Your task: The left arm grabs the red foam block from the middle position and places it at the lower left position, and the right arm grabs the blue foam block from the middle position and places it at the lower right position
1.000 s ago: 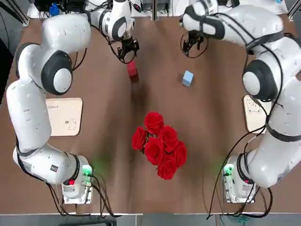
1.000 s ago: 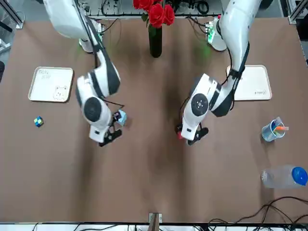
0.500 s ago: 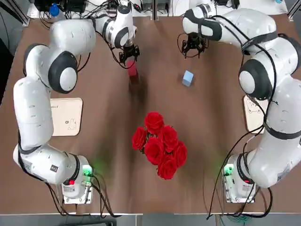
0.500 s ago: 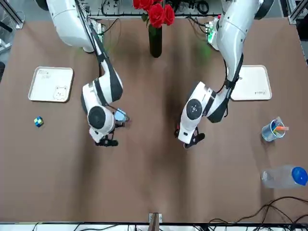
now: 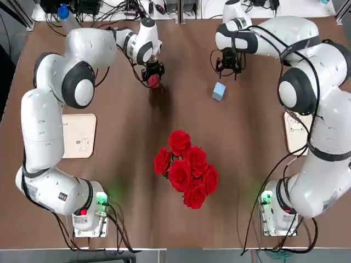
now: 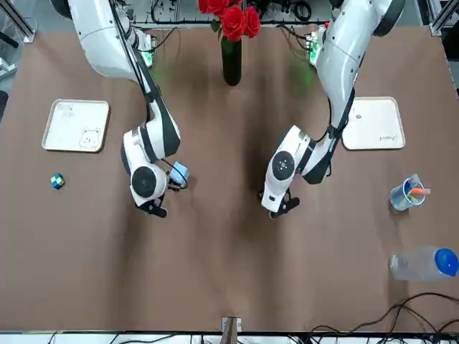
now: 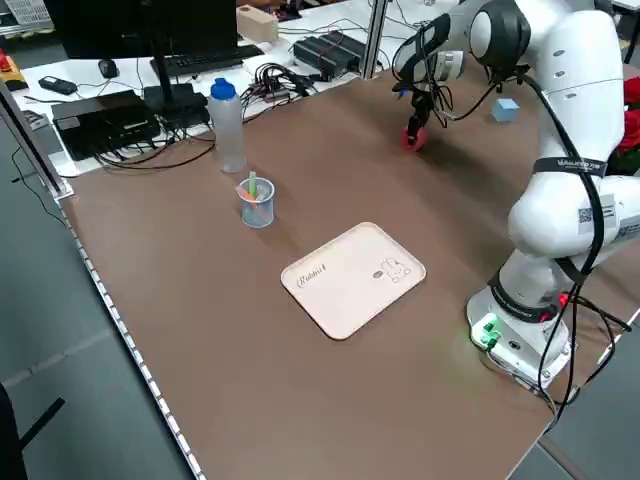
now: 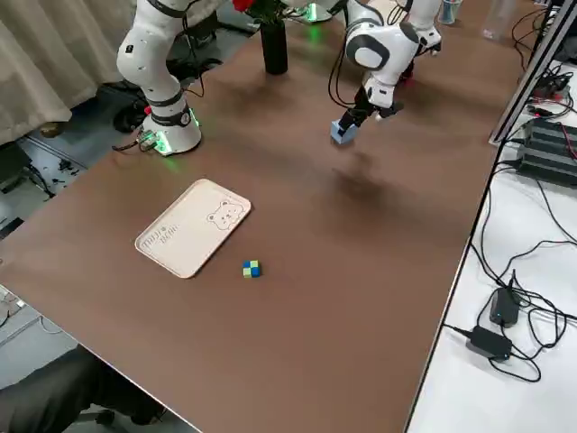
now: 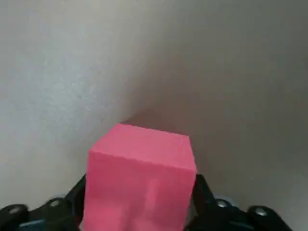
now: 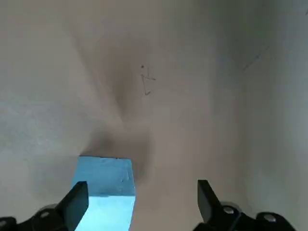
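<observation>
Red block (image 9: 139, 192), likely light, squeezable foam, is sitting between 2 open fingers of left gripper (image 5: 153, 75), upper middle; right gripper (image 5: 228, 71), upper right, is gaping near blue block (image 5: 219, 91).

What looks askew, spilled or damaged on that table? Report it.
Nothing looks spilled or damaged. One slight oddity: the blue foam block sits off-centre between the fingers of the right end effector, much nearer one finger, so closing now might nudge it.

Both arms bend over the table, right pincer (image 10: 143, 204) open.
</observation>
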Tool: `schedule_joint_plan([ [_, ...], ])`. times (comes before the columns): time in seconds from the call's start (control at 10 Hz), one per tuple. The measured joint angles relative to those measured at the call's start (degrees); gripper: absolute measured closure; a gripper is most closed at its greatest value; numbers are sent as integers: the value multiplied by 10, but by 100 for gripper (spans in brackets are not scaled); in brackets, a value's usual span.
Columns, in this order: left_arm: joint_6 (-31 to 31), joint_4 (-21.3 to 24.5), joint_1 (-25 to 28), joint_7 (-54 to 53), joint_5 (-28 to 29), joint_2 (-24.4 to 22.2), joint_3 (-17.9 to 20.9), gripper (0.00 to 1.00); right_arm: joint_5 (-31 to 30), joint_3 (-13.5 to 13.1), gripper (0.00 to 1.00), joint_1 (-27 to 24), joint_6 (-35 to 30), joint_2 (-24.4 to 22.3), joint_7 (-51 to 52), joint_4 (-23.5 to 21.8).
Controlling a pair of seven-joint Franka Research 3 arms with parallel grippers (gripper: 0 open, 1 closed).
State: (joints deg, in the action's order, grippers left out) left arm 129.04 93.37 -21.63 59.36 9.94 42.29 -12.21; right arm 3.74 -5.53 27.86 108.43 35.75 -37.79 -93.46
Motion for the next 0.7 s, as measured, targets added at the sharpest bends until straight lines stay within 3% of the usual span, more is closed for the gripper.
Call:
schedule_joint_plan([
  [0.1, 0, -1, 2, 1, 0, -2, 1, 31, 0, -2, 0, -1, 1, -2, -1, -1],
  [0.2, -2, -5, 7, 1, 0, -7, 1, 37, 0, -4, 0, -2, 1, -8, -1, -1],
  [0.4, -89, -13, 26, -7, -9, -52, -1, 37, 0, -8, 0, -9, 0, -17, -1, -1],
  [0.6, -214, -14, 68, -61, -38, -129, -5, 37, -1, -10, 0, -19, 4, -17, -1, -8],
  [0.7, -246, 3, 96, -80, -42, -169, -6, 37, -2, -10, 0, -21, 24, -17, -1, -22],
])
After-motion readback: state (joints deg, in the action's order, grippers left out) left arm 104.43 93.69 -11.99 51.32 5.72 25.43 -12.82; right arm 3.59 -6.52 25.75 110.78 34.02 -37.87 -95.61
